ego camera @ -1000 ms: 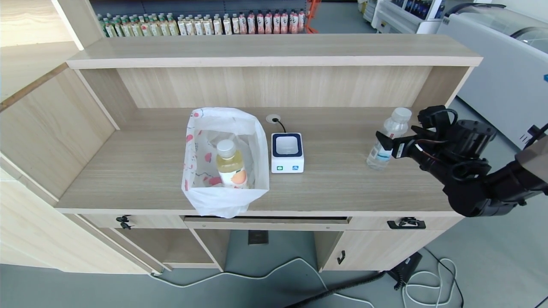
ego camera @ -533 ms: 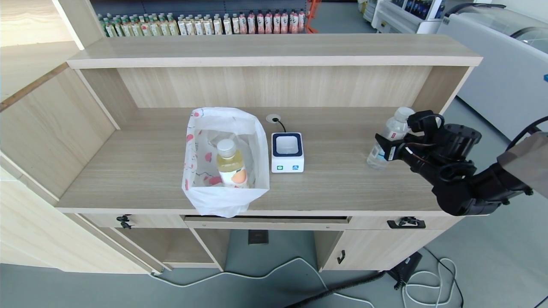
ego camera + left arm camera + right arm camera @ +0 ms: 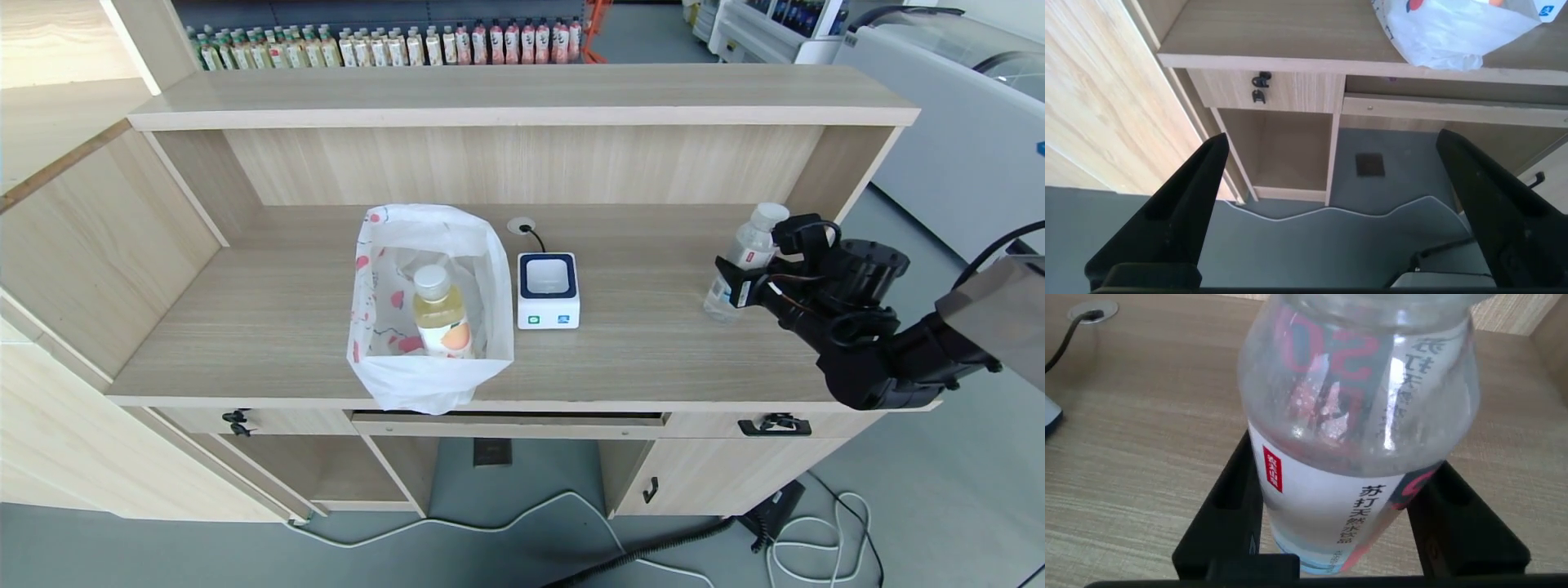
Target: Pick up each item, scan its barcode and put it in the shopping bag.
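Your right gripper (image 3: 1339,531) straddles the lower body of the clear plastic water bottle with the white cap (image 3: 744,255), standing at the wooden counter's (image 3: 637,359) right end; it is clamped. Likely thin-walled and slippery: grip the labelled waist gently.
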Available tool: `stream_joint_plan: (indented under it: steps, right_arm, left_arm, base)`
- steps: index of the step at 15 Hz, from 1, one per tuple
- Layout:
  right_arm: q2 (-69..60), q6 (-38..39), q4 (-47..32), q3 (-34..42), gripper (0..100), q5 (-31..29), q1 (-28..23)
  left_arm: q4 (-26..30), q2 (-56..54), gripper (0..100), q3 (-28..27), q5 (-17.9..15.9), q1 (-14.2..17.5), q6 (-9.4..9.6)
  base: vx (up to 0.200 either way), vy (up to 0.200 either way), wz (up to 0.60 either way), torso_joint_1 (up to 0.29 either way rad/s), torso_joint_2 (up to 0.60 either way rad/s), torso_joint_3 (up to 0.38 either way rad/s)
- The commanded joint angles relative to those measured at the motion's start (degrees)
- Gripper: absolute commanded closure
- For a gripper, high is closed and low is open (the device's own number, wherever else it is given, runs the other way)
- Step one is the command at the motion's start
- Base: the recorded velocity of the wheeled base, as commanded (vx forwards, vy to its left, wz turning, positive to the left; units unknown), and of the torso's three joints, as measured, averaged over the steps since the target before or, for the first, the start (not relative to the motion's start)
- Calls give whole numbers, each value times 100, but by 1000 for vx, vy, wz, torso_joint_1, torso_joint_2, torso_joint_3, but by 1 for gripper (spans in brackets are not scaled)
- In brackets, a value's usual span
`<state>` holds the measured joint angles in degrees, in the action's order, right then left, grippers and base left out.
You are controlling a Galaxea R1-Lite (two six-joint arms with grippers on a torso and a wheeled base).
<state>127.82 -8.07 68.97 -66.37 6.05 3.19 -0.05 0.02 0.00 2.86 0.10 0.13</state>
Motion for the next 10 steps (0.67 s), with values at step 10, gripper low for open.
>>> stream_joint_plan:
  steps: [10]
  right_arm:
    - [-2226, 1712, -1932, 467, 100, 397, -407]
  left_arm:
    - [-4, -2, 0, 0, 4, -1, -22]
  base:
    - [0, 0, 0, 0, 0, 0]
